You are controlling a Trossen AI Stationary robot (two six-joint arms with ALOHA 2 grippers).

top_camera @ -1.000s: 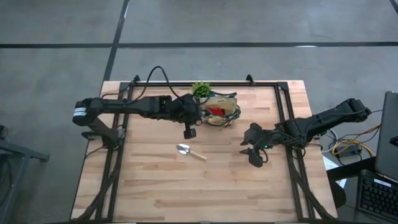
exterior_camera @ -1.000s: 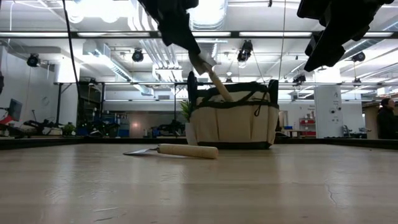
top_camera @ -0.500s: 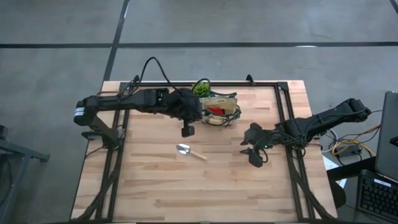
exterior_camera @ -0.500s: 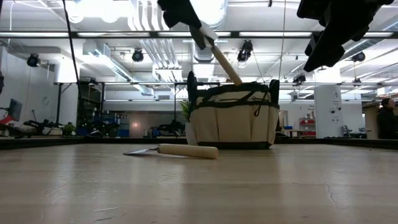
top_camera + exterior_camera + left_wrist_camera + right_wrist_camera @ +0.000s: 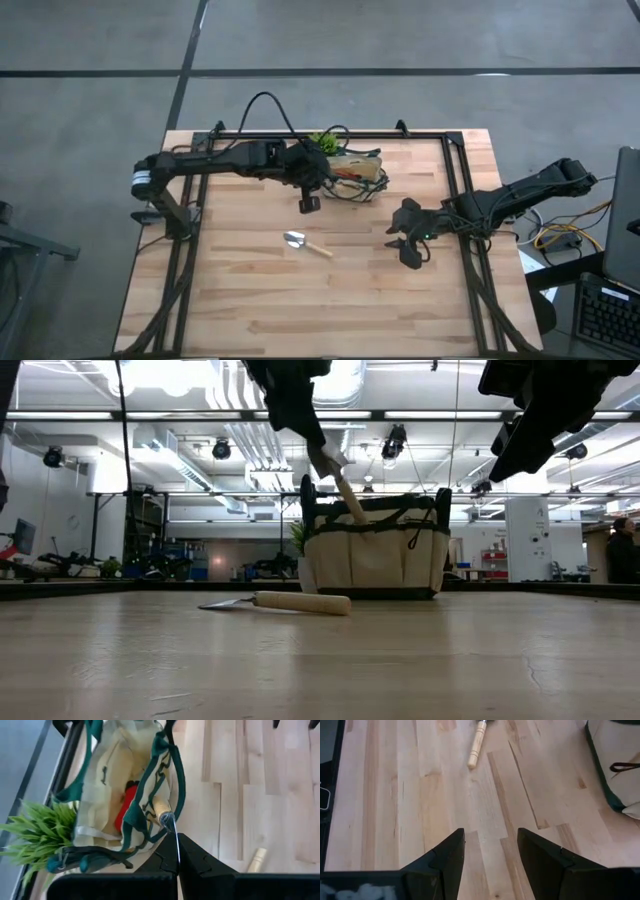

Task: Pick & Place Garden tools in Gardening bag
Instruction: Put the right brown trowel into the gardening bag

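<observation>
The beige gardening bag with green trim (image 5: 362, 176) stands at the table's far middle, also in the low view (image 5: 375, 558) and the left wrist view (image 5: 107, 780). A red lump (image 5: 128, 813) lies inside it. My left gripper (image 5: 318, 182) is over the bag's left end, shut on a wooden-handled tool (image 5: 345, 490). A trowel (image 5: 305, 243) lies flat on the table, nearer than the bag. My right gripper (image 5: 408, 246) hangs open and empty above the table's right part (image 5: 490, 845). My left gripper pinches the tool's thin metal end (image 5: 175, 840) between its two fingers, coming from above and pointing down. The tool hangs slanted below the fingers. Its wooden handle (image 5: 161, 812) points down at the outer pockets on the bag's near side.
A small green leafy plant (image 5: 322, 141) stands just behind the bag's left end (image 5: 35, 827). Black rails (image 5: 455, 170) run along the table's far, left and right sides. Bare wood lies along the near half of the table (image 5: 300, 310).
My left gripper has gone up with the tool, shifted toward the bag and the far edge, then come down again. The tool's wooden handle end, which had risen above the bag's rim, now reaches down toward the outer pockets on the bag's near side. The gripper has stayed shut.
</observation>
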